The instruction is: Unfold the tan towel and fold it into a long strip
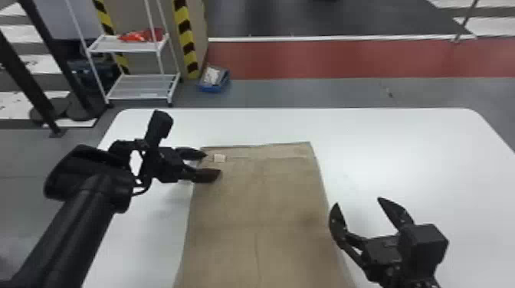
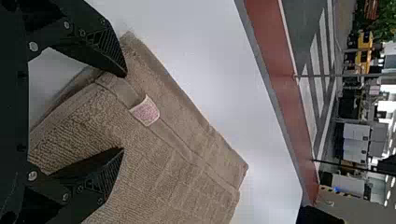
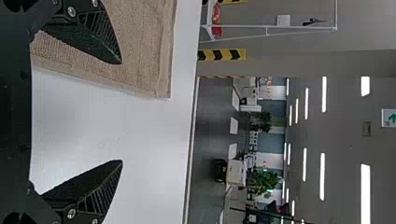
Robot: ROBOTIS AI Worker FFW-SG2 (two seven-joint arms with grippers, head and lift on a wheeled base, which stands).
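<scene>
- Apparently the unfolding is mostly dealt with: the tan towel [image 1: 264,191] lies broad and fairly flat on the white table [image 1: 402,153], running away from me, and I judge the lengthwise fold is the step in hand.
- My left pincer [image 1: 214,164] has its fingers parted over the towel's far left corner, close to the small label [image 1: 219,158], with nothing clenched between them.
- My right pincer [image 1: 358,202] is released too, its fingers wide apart beside the towel's right edge.
- Next, I think, the left fingers need to come down around that edge, pinch it cleanly and carry it across towards the other long side; the crease [image 1: 256,249] down the middle could serve as my guide.
- What I can't make out is whether the left fingertips touch the cloth or hang just above it.
- The towel's near end is cut off at the bottom of the head view, so I can't say whether it lies straight there.
- Nor can I tell how many layers lie under the top one.
</scene>
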